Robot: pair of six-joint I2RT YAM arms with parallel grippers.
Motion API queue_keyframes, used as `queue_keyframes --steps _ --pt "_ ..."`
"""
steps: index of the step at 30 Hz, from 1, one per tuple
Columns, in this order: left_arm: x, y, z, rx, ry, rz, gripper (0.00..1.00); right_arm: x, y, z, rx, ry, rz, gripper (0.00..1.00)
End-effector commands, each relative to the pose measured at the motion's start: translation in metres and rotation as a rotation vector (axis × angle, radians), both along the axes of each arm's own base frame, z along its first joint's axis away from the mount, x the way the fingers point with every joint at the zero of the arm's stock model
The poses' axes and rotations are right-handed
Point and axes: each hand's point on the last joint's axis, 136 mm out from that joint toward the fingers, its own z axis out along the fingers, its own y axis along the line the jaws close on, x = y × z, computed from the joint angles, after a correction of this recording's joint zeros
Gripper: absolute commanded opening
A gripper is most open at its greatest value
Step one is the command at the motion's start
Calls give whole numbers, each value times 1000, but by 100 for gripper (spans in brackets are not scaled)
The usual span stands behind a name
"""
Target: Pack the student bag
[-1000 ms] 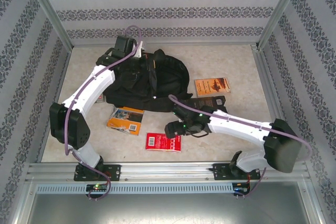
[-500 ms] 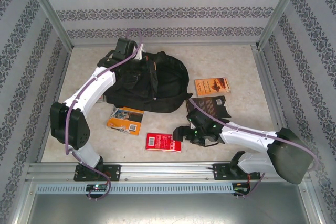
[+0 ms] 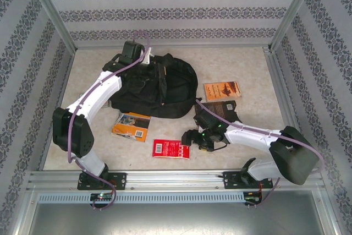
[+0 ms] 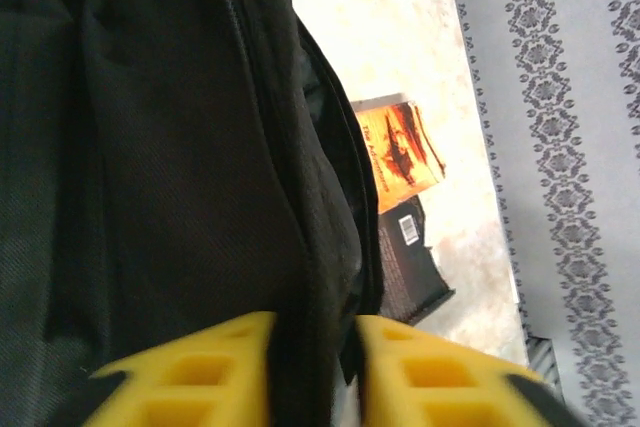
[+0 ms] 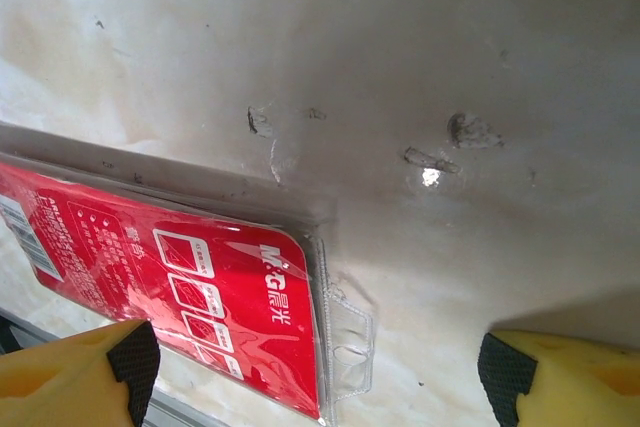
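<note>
The student bag (image 3: pixel 159 89), big, black and soft, lies at the back middle of the table. My left gripper (image 3: pixel 144 62) is at the fold near its middle, beside its opening. In the left wrist view a fold of the bag (image 4: pixel 180 177) runs between the yellow fingers (image 4: pixel 200 367); my left gripper (image 4: pixel 315 352) is slightly open, with a thin gap on the right side. My right gripper (image 3: pixel 193 139) hangs low and open over the right end of a red packet (image 3: pixel 171 148). In the right wrist view the packet's clear hang tab (image 5: pixel 345 342) lies between the jaws of my right gripper (image 5: pixel 315 372), touching neither.
An orange book (image 3: pixel 222 89) and a dark-covered book (image 3: pixel 219 108) lie right of the bag, the dark one partly under my right arm. An orange and blue book (image 3: pixel 132 126) lies in front of the bag. Patterned walls (image 3: pixel 308 75) and metal posts enclose the table.
The left jaws have parted from shut on the bag's fold. My right gripper swung right, then settled lower over the red packet's right end.
</note>
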Motion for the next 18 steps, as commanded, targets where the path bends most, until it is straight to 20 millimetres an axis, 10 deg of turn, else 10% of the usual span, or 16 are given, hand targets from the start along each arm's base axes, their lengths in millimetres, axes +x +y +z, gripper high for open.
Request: queue_keyframes --steps 1,9,18 --pt "-27 -7 -1 9 31 -53 49 20 41 11 168 -106 72 85" --pt "-85 15 23 -19 -11 -35 66 19 37 17 183 -124 92 82" --pt "-176 40 -54 -4 127 1 53 28 30 46 271 -215 93 79"
